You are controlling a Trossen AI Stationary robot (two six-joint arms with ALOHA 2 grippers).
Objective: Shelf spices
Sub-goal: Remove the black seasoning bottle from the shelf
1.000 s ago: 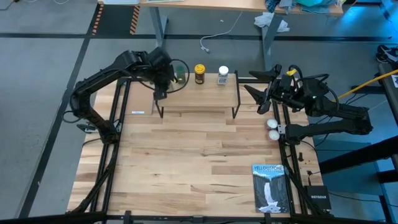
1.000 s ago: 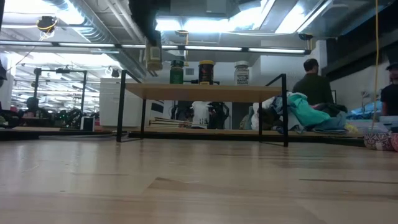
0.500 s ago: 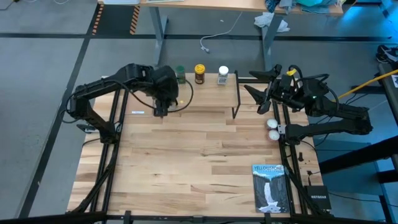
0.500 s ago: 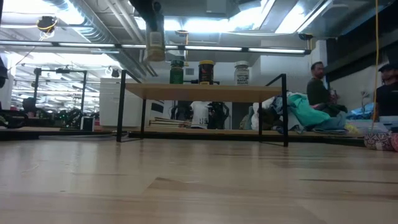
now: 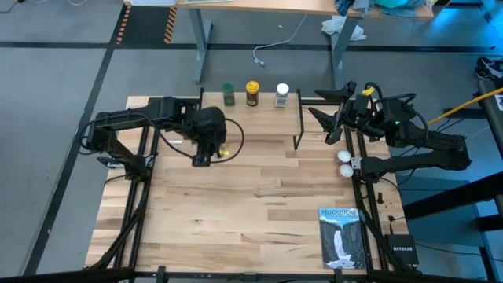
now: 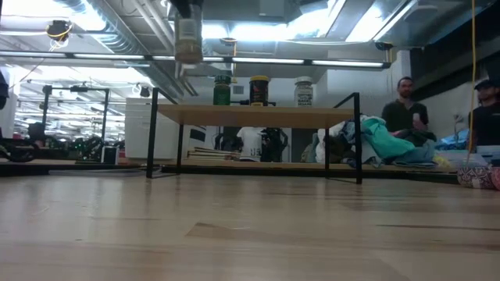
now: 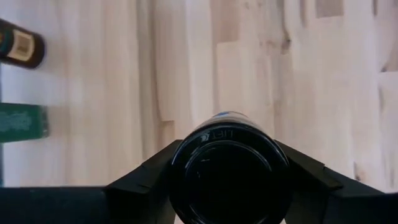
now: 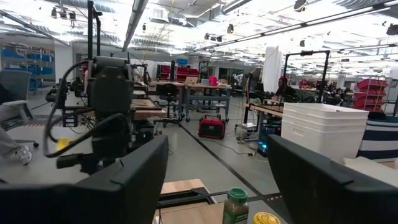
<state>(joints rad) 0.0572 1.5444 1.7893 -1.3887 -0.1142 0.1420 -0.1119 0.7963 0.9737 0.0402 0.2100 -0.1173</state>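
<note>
My left gripper (image 5: 206, 146) hangs over the table in front of the shelf's left end, shut on the dark-lidded jar (image 6: 187, 40). The shelf (image 5: 259, 119) has a light plank top (image 6: 258, 115) on thin black legs. Three jars stand on it in a row: green (image 5: 228, 94), amber with a yellow lid (image 5: 252, 93), and clear with a white lid (image 5: 281, 95). My right gripper (image 5: 333, 119) waits open by the shelf's right end. My left gripper pinches the jar at its dark lid (image 7: 229, 168), one finger (image 7: 146, 180) on each side. The fingers come from above, pointing down. The jar hangs upright below them, lifted clear of the table and higher than the shelf top in the low view.
A blue-and-white book (image 5: 340, 236) lies near the table's right near corner. Two white balls (image 5: 344, 161) sit at the right edge. People (image 6: 405, 105) stand in the room beyond. Bare tabletop (image 5: 251, 204) spreads in front of the shelf.
My left gripper has moved from over the shelf's left end toward the table's near edge, still shut on the dark-lidded jar. It now hangs in front of the shelf, and the jar shows higher in the low view.
</note>
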